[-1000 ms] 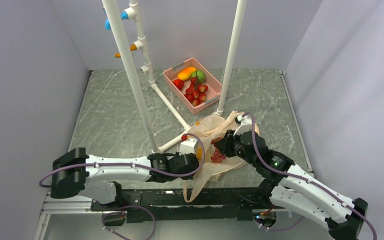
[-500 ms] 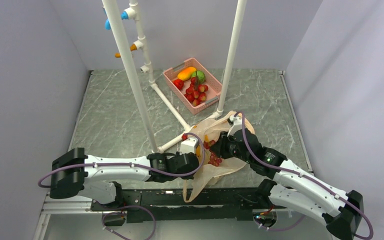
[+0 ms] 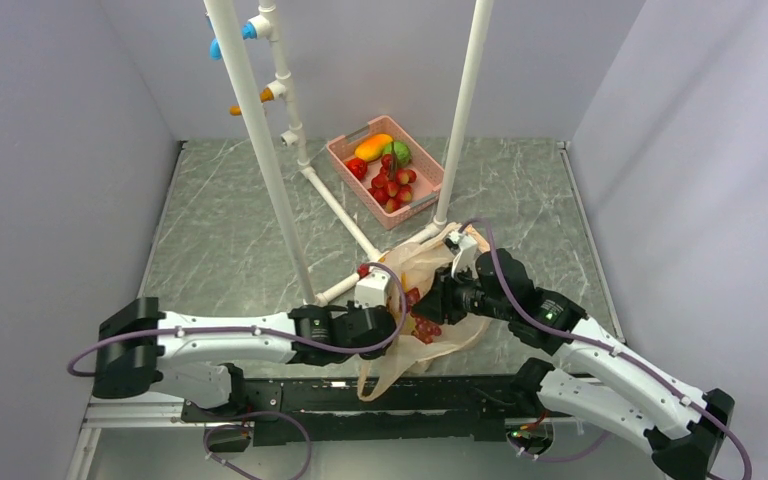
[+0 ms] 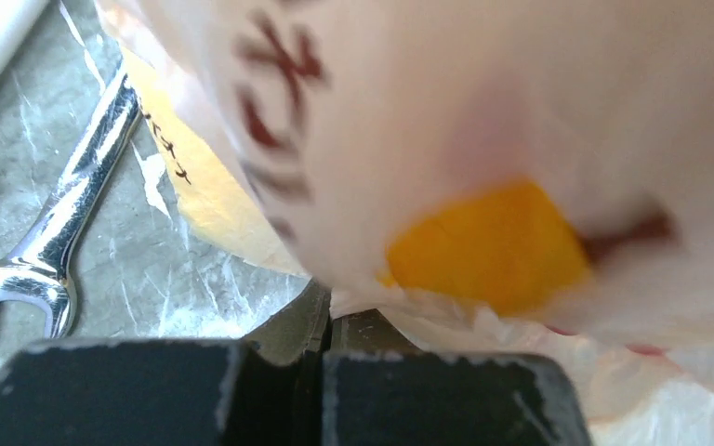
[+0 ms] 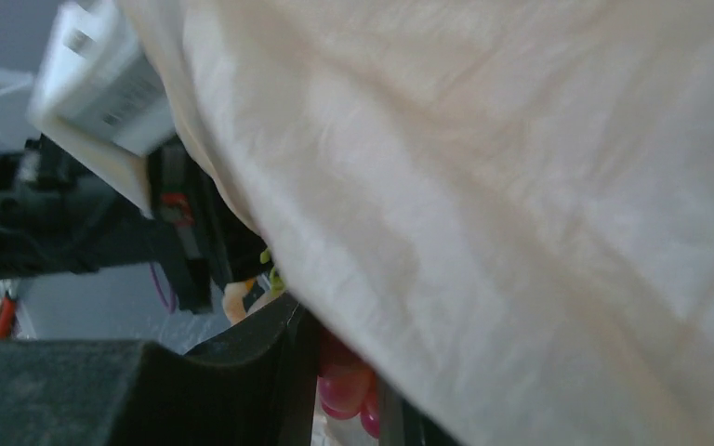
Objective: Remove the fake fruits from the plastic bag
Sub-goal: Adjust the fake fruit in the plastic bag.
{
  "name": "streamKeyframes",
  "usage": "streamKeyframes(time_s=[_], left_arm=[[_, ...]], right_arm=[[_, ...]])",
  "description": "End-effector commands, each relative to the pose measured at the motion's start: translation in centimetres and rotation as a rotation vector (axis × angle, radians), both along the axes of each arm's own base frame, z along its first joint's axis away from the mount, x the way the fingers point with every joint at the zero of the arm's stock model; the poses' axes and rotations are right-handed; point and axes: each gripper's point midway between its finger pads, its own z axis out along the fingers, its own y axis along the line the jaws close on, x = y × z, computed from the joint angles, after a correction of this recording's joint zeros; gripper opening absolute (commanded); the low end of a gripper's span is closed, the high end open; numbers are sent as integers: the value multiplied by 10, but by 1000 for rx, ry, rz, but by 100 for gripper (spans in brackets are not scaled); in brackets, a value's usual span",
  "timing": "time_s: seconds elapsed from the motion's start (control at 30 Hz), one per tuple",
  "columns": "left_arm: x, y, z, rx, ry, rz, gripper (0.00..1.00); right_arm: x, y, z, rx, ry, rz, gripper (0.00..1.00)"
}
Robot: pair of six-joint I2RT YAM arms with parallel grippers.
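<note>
The peach-beige plastic bag (image 3: 422,258) lies crumpled at the near middle of the table, between both grippers. My left gripper (image 3: 397,315) is shut on the bag's edge; in the left wrist view its jaws (image 4: 327,321) pinch the film of the bag (image 4: 483,111), and a yellow fruit (image 4: 483,246) shows through it. My right gripper (image 3: 438,302) is at the bag's mouth, shut on a bunch of red-purple grapes (image 3: 423,326). In the right wrist view the grapes (image 5: 342,388) sit between the fingers (image 5: 349,372), and the bag (image 5: 521,186) covers most of the frame.
A pink slotted basket (image 3: 430,165) with other fruits stands at the back. A white pipe frame (image 3: 270,170) rises left of the bag, its base rail running to the bag. A steel wrench (image 4: 51,246) lies on the table beside the bag.
My right gripper has moved left with the grapes, toward the left gripper. The bag has bunched up and shifted left. The left arm has shifted slightly.
</note>
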Motion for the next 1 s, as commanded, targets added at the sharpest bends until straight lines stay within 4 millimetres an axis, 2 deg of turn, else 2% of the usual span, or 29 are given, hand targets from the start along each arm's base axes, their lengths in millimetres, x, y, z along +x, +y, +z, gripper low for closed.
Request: streamKeyframes(time_s=[0.0,0.1,0.23,0.27,0.43,0.53,0.67,0.97], left_arm=[[11,4,42,-116,-105,66,0],[10,3,41,-106,-101,54,0],[4,-8,34,-84,-68,25,0],[2,-11,32,-86,-62,16,0],[-4,-24,26,-91,-43,-27,0],[-4,-26,25,-86,-43,-33,0],[-4,-27,25,-100,-48,-34,0],[-4,-16,24,-88,-50,-17,0]], right_arm=[[-17,5,19,39,-7,120,9],[-8,12,9,88,44,48,13],[16,13,-11,27,56,-53,28],[19,14,-14,15,60,-55,28],[18,18,-17,19,70,-42,24],[13,16,-21,15,73,-22,37],[10,13,-30,7,86,-27,31],[9,8,-33,-22,88,-32,42]])
